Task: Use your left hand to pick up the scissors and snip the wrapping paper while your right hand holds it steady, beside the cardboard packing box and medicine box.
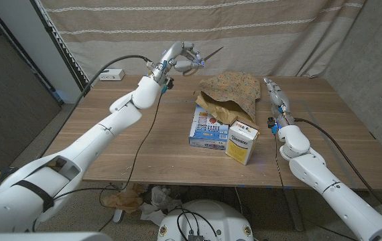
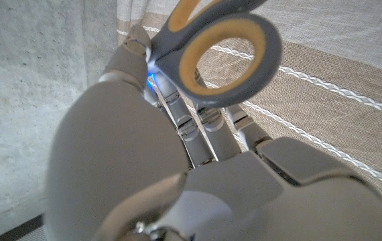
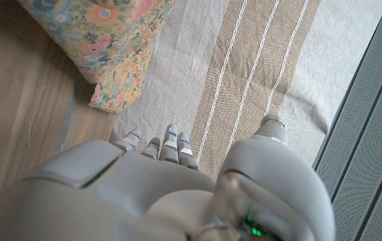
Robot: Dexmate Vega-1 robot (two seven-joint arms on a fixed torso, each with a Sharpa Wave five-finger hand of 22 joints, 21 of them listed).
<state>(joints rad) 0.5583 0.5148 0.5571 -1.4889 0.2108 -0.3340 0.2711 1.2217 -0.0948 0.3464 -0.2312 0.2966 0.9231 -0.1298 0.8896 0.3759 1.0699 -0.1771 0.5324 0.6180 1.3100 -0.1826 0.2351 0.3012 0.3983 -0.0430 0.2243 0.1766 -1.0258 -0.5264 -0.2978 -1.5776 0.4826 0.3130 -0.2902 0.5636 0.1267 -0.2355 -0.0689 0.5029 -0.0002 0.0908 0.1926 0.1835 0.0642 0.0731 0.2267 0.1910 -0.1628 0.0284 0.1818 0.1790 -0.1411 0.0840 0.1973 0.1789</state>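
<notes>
My left hand (image 1: pixel 181 59) is raised above the table's far edge and holds the scissors (image 1: pixel 204 56), blades pointing up and to the right. In the left wrist view the grey and yellow scissor handle (image 2: pixel 221 47) sits over my fingers (image 2: pixel 201 127). The floral wrapping paper (image 1: pixel 232 94) lies crumpled at the back middle of the table. My right hand (image 1: pixel 276 97) stands just right of the paper, fingers stretched out, holding nothing. The right wrist view shows the paper (image 3: pixel 100 30) ahead of my right hand (image 3: pixel 157 181).
A blue and white medicine box (image 1: pixel 209 128) and a cardboard packing box (image 1: pixel 242 141) stand in front of the paper. A small white device (image 1: pixel 112 75) sits at the table's far left corner. A striped curtain (image 1: pixel 298 33) hangs behind.
</notes>
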